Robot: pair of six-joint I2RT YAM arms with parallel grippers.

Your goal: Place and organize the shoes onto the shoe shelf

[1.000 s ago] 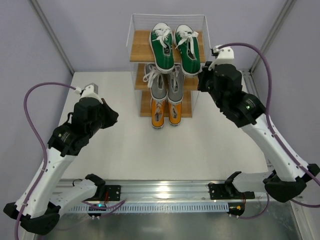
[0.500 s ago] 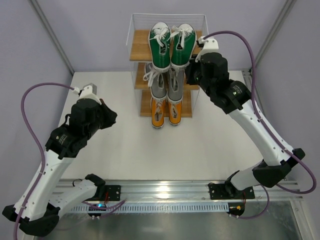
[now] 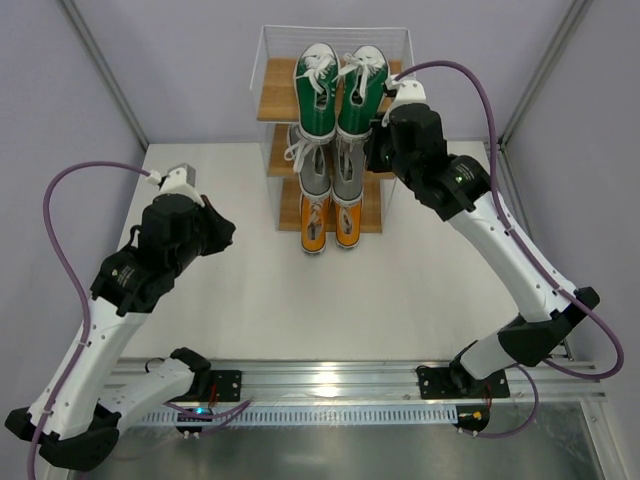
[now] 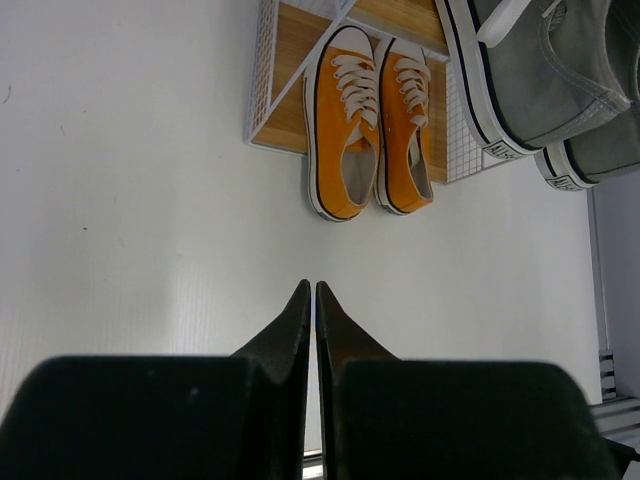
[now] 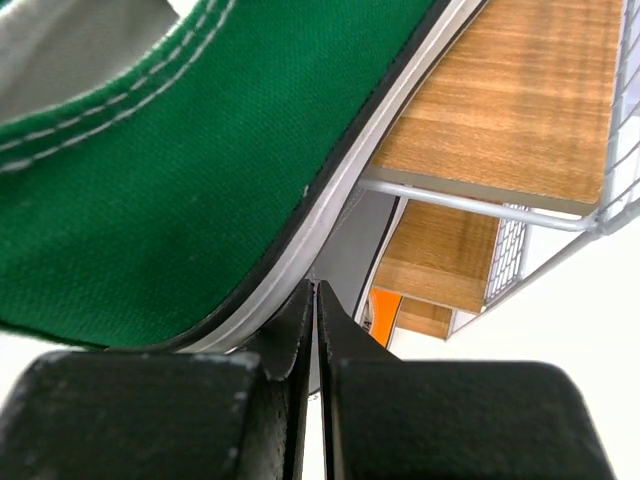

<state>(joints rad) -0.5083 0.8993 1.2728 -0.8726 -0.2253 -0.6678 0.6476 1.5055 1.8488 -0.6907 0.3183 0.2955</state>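
The shoe shelf (image 3: 281, 97) stands at the far middle of the white table (image 3: 430, 270), and all three pairs are on it. The green pair (image 3: 317, 100) sits side by side on the top board. The grey pair (image 3: 318, 172) is on the middle board and the orange pair (image 3: 315, 222) on the bottom one. Every pair has its heels hanging over the near edge.

The right gripper (image 3: 376, 135) is up at the top tier, on the right side of the shelf. Its fingers are pressed together with nothing between them. In the wrist view their tips (image 5: 313, 290) sit right up against the white sole of the right-hand green shoe (image 5: 150, 170), beside the bare wood of the top board (image 5: 520, 100).

The left gripper (image 3: 226, 232) hangs over the table to the left of the shelf, well apart from it. Its fingers (image 4: 300, 310) are also closed tight and empty, pointing toward the orange pair.
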